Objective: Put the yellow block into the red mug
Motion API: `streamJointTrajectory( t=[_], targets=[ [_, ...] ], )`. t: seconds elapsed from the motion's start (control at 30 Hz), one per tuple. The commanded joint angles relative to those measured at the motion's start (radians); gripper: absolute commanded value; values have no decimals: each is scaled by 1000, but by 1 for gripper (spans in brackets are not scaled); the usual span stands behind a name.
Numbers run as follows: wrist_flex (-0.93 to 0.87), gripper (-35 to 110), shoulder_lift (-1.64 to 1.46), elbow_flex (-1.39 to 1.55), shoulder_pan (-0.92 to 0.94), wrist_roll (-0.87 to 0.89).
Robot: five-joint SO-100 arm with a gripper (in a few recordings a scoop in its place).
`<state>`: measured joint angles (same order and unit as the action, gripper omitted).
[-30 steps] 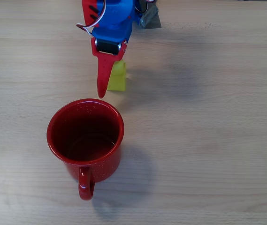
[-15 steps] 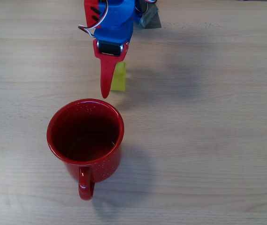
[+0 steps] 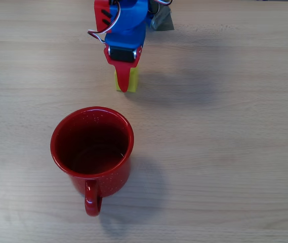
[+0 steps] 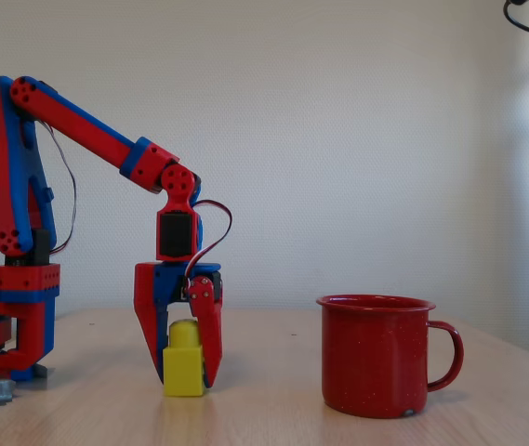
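Fingers [image 4: 186,346] stood one on each side of the yellow block [image 4: 184,370], clamped on it, while it rested on the surface [image 3: 224,152], apart from the empty red mug [image 4: 376,353]; lifting and dropping remained.

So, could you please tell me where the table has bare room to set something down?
Free: the wooden table right of the glossy red speckled mug, and left of it. Crowded: the top centre, where the tool straddles the small yellow plastic block.
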<state>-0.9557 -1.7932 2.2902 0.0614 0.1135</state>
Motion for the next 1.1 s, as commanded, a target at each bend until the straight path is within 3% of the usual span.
streamJointTrajectory(
  t=[0.0, 0.5, 1.07],
  targets=[
    [-3, 0, -57, -17, 6, -11],
    [-379, 0, -186, -236, 14, -55],
    [-779, 0, -61, -916, 8, -103]
  ],
)
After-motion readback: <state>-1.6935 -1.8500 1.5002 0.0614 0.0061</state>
